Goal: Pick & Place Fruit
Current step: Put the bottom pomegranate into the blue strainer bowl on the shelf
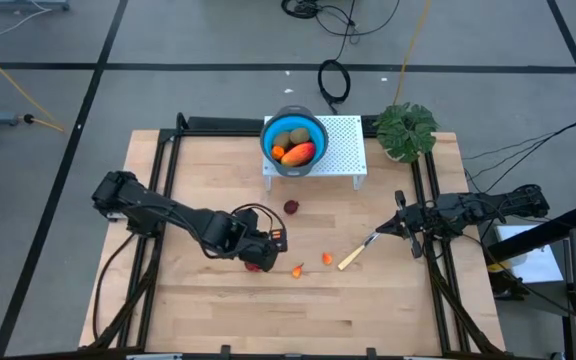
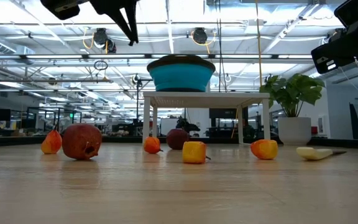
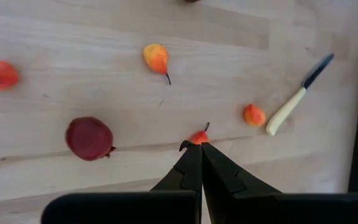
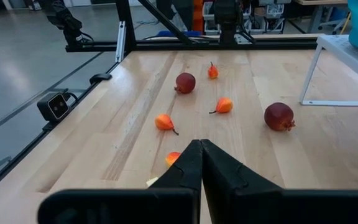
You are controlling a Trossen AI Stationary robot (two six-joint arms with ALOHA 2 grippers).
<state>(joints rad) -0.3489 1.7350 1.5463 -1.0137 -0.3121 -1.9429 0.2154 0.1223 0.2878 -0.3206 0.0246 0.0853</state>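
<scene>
Red ball (image 3: 89, 138) near left gripper (image 3: 197, 148) (shut, w/ nothing held)

A blue bowl (image 1: 294, 140) holds brownish-green and red-orange fruit (image 1: 298, 153); dark red balls (image 3: 89, 138) lie on pale wood (image 1: 388, 300).

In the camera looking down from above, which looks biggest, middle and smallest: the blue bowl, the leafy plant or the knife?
Largest to smallest:
1. Blue bowl and leafy plant: they look about alike, so I won't rank them.
2. Knife: clearly smallest, a thin sliver.

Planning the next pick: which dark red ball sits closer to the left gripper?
The dark red ball beside the left gripper; the other lies nearer the white stand.
</scene>
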